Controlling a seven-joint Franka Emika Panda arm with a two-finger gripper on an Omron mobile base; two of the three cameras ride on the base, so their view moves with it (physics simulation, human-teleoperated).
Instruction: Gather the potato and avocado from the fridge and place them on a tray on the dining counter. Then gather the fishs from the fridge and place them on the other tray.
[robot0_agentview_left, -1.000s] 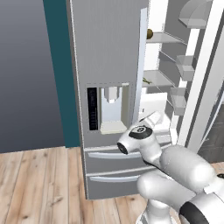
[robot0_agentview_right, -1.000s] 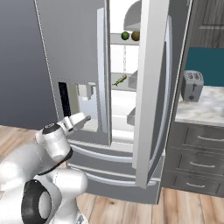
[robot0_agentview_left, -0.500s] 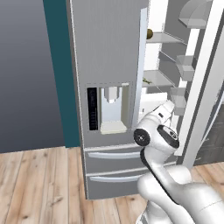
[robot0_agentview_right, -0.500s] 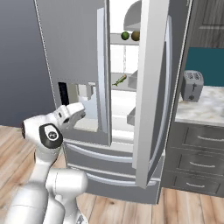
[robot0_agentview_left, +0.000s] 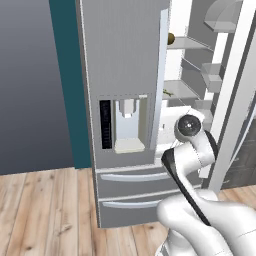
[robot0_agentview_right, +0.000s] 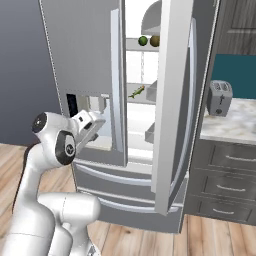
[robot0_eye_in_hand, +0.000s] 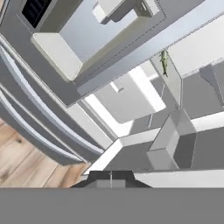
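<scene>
The setting was a rendered domestic kitchen. A tall grey steel French-door fridge (robot0_agentview_left: 125, 75) with a recessed water dispenser panel (robot0_agentview_left: 126, 124) and two lower drawers (robot0_agentview_left: 132, 192) stood on a light wood-plank floor (robot0_agentview_left: 45, 210), its right-hand door (robot0_agentview_right: 175, 100) swung open on white inner shelves (robot0_agentview_right: 142, 50) bearing produce. Beside the fridge ran dark grey wood base cabinets with drawers (robot0_agentview_right: 225, 185) under a grey-white marbled counter top (robot0_agentview_right: 232, 120), on which a silver two-slot toaster (robot0_agentview_right: 219, 97) stood against a teal wall (robot0_agentview_right: 235, 75). A matching teal strip (robot0_agentview_left: 67, 95) flanked the fridge on its other side.
</scene>
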